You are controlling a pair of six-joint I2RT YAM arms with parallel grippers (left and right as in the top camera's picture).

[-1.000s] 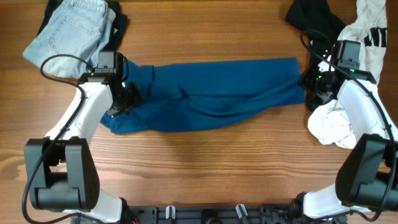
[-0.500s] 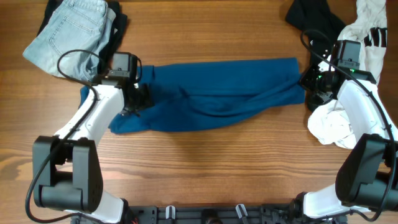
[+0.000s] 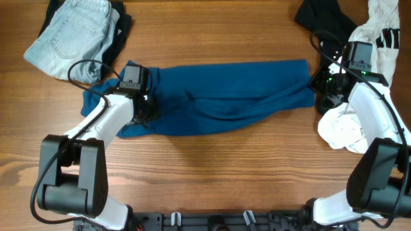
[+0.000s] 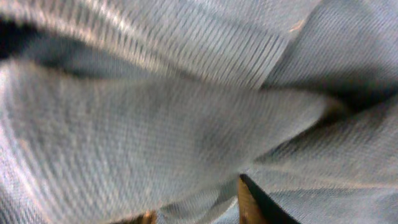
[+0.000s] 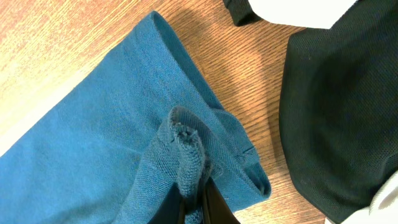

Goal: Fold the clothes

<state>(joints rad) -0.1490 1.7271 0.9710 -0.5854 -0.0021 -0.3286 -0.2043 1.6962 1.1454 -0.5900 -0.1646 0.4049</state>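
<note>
The wood-grain table (image 3: 212,179) carries the blue shirt (image 3: 225,96), a long, creased band of ribbed knit lying across its middle from left to right. At the far left lies a rumpled heap of pale denim jeans (image 3: 70,35) over black cloth. A white garment (image 3: 385,32) with black marks trails down the right edge beside a black garment (image 3: 321,19) at the far right. The right gripper (image 5: 198,202) is clamped on a bunched fold at the blue shirt's right end. The left gripper (image 3: 144,109) sits on its left end. Blurred cloth fills the left wrist view, so I cannot tell how its fingers stand.
</note>
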